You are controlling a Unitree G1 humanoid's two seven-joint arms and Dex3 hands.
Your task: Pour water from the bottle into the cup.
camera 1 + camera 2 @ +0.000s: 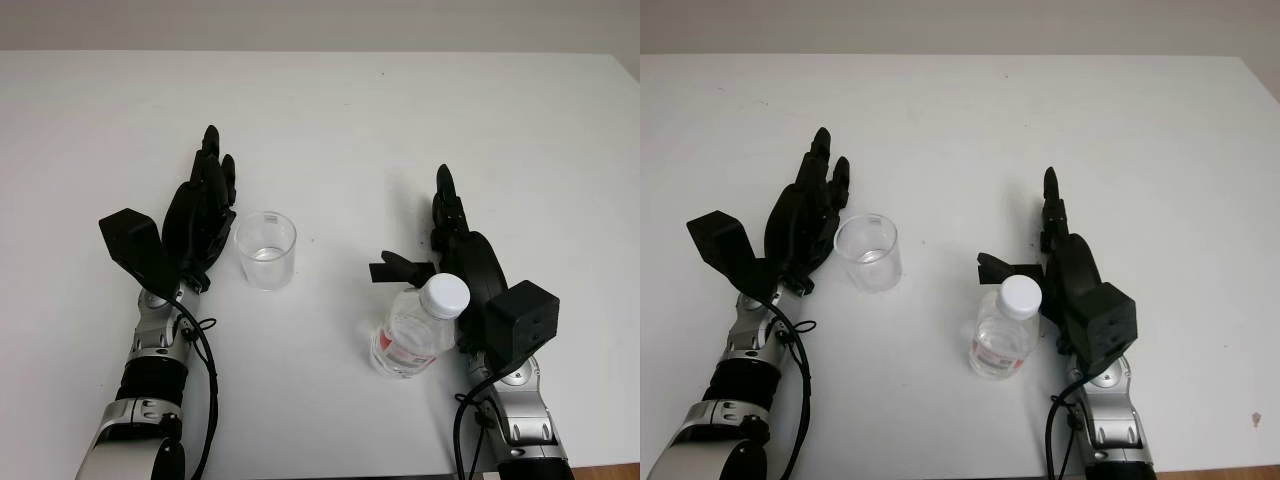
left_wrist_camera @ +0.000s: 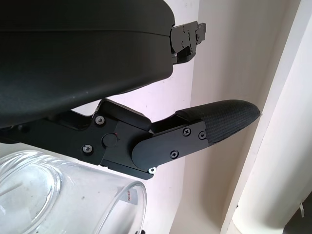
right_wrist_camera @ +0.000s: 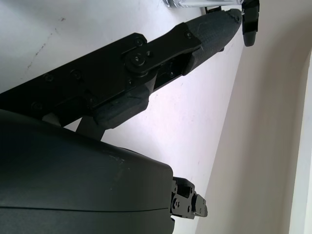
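While the bottle (image 1: 415, 335) stands capped on the white surface (image 1: 330, 120), the right hand (image 1: 465, 255) sits just beside it, on its outer side, with its fingers (image 1: 445, 200) extended past the cap and holding nothing; a thumb reaches across just beyond the cap. The cup (image 1: 266, 250) stands well apart from the bottle, just beside the left hand (image 1: 200, 215), whose fingers (image 1: 212, 165) are likewise open and empty, the cup on their inner side. I judge the task at its very start: reaching, before any grasp. The next move calls for the right fingers to close round the bottle's body, and the cap must come off before pouring.
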